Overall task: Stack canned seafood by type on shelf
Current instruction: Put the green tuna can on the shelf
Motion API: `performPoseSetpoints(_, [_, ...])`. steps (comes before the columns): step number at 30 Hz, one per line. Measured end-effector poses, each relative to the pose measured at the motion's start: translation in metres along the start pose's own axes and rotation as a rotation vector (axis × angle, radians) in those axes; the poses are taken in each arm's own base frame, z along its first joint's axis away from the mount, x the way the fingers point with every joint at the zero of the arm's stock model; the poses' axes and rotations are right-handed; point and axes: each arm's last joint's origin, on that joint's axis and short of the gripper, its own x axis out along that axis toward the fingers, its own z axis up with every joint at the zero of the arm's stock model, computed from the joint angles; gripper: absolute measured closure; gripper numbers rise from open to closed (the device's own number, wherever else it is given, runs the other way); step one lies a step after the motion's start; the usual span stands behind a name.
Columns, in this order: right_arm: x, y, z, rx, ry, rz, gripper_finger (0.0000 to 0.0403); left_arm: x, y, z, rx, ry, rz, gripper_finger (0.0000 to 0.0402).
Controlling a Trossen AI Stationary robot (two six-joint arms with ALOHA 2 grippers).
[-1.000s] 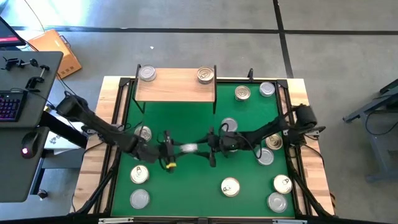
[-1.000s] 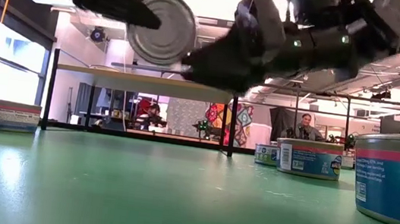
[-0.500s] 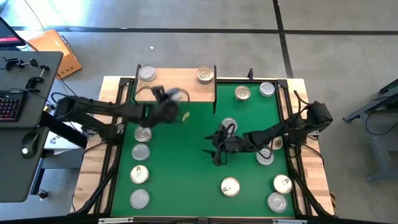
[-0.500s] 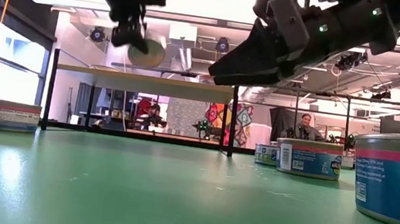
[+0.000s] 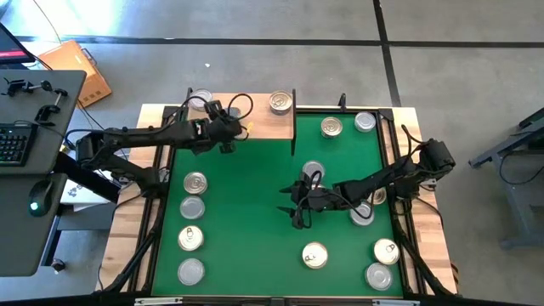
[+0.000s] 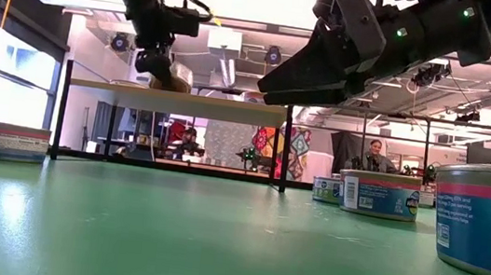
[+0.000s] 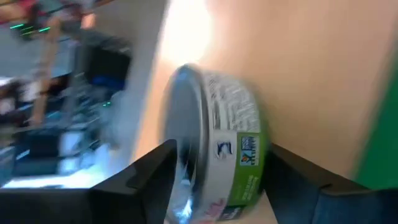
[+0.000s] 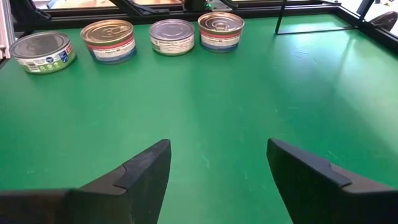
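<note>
My left gripper (image 5: 228, 132) hangs over the left half of the shelf (image 5: 259, 123), a light-wood board on black legs, and is opening around a silver-lidded can (image 7: 230, 155) with a green label. In the low view this can (image 6: 174, 80) sits just above the board (image 6: 212, 105); I cannot tell whether it touches. A silver-lidded can (image 5: 201, 100) and a gold-lidded can (image 5: 280, 103) stand on the board's far corners. My right gripper (image 5: 296, 206) is open above the middle of the green mat (image 5: 246, 212), touching nothing. My left gripper is letting go of the can between its two fingers, one finger (image 7: 149, 180) by the silver lid (image 7: 183, 143) and the other (image 7: 298, 180) at the opposite flat end. The can is turned on edge, its label wall facing the wrist camera, over the shelf board (image 7: 298, 62).
Several more cans stand on the mat: a column along the left edge (image 5: 192, 206), two near the far right corner (image 5: 331, 127), one mid-mat (image 5: 313, 170), and a group at the near right (image 5: 387, 251). The mat between the arms has free room. A person sits in the room beyond (image 6: 375, 153).
My left gripper has carried the can from the middle of the mat, where it met my right gripper, up and toward the far left, to the shelf's left half, turning on the way. My right gripper has stayed near mid-mat, drawing back slightly to the right.
</note>
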Motion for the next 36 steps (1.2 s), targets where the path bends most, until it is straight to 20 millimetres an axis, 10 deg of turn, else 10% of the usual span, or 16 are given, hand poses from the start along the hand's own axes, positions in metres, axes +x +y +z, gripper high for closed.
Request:
performPoseSetpoints(15, [0.0, 0.0, 0.0, -0.003, 0.0, 0.0, 0.0142, -0.017, 0.028, 0.012, -0.108, -0.07, -0.207, 0.0132])
performPoseSetpoints(36, [0.0, 0.0, 0.0, 0.0, 0.001, -0.001, 0.0142, 0.061, 0.087, -0.02, -0.428, -0.019, -0.271, 0.0354])
